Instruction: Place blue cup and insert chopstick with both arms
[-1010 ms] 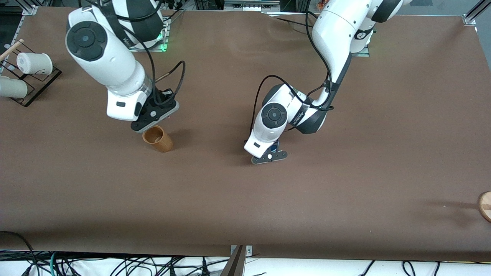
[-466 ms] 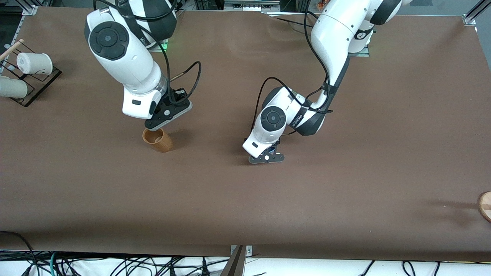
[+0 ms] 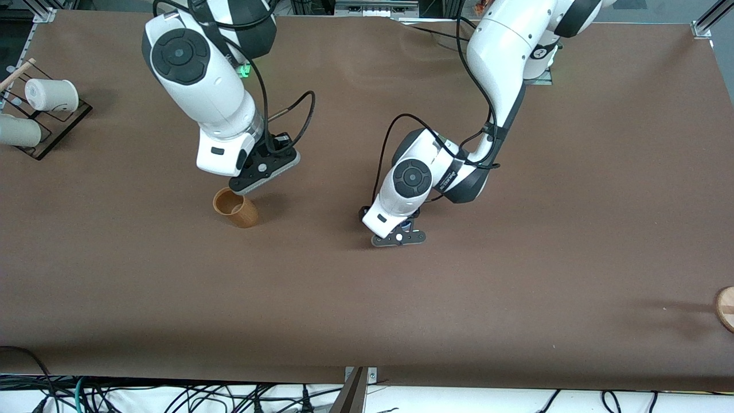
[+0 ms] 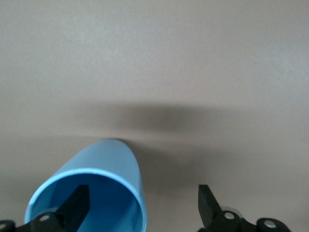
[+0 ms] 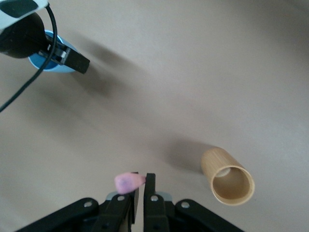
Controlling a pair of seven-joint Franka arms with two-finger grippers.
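The blue cup [image 4: 91, 186] stands on the table mid-way between the arms, mostly hidden under the left wrist in the front view [image 3: 408, 222]. My left gripper [image 4: 142, 205] is open over it, one finger [image 4: 77, 205] inside the cup and the other outside; in the front view it is low over the table [image 3: 398, 236]. My right gripper [image 5: 144, 181] is shut on the pink chopstick [image 5: 129, 182], whose tip points down. It hovers [image 3: 262, 171] beside the tan cup [image 3: 235, 207]. The right wrist view also shows the blue cup [image 5: 50, 60].
The tan cup [image 5: 229, 180] stands upright toward the right arm's end. A black rack [image 3: 54, 123] with white cups [image 3: 51, 94] sits at the right arm's end of the table. A wooden disc [image 3: 725, 307] lies at the left arm's end.
My right arm has carried the chopstick from over the tan cup's rim toward the left arm's end. My left gripper has opened at the blue cup.
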